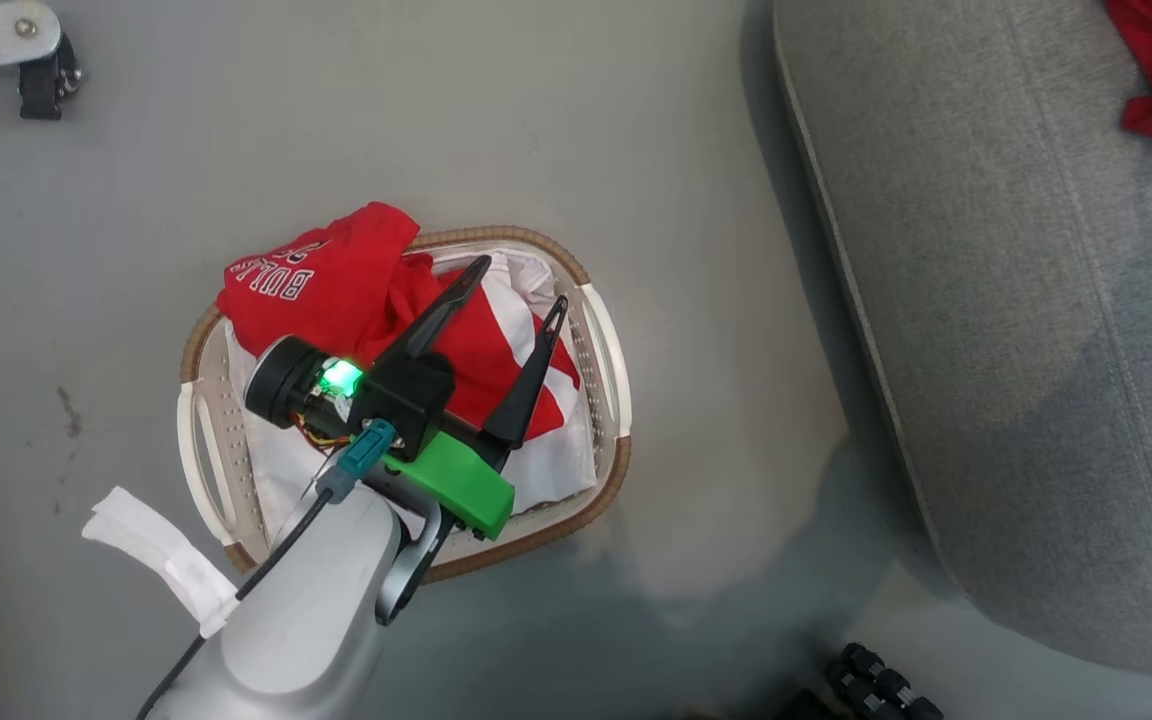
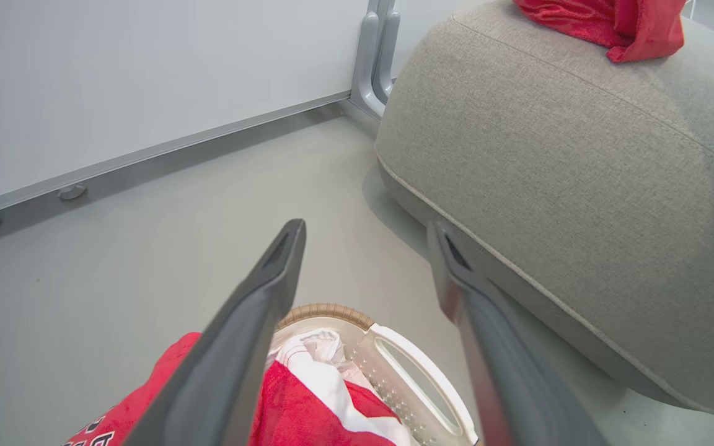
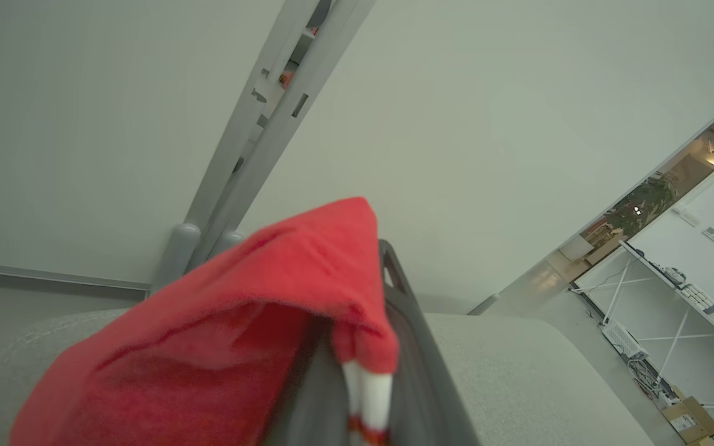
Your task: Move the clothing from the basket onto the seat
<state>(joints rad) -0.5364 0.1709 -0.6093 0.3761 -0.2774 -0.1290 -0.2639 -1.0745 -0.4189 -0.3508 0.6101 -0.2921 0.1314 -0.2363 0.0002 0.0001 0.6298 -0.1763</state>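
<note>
Left gripper (image 1: 523, 280) hangs open, red jerseys (image 1: 336, 290) in the basket (image 1: 601, 340) right beneath it: pickup step, next it must drop and pinch.

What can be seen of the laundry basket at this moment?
The basket is an oval white plastic tub with perforated walls, a brown woven rim and a slotted white handle on two opposite sides. It stands upright on the grey floor, apart from the seat. White clothing lies inside it. Red clothing with white lettering is heaped on top, spilling over the rim at the head view's upper left. The left gripper hangs open above it.
</note>
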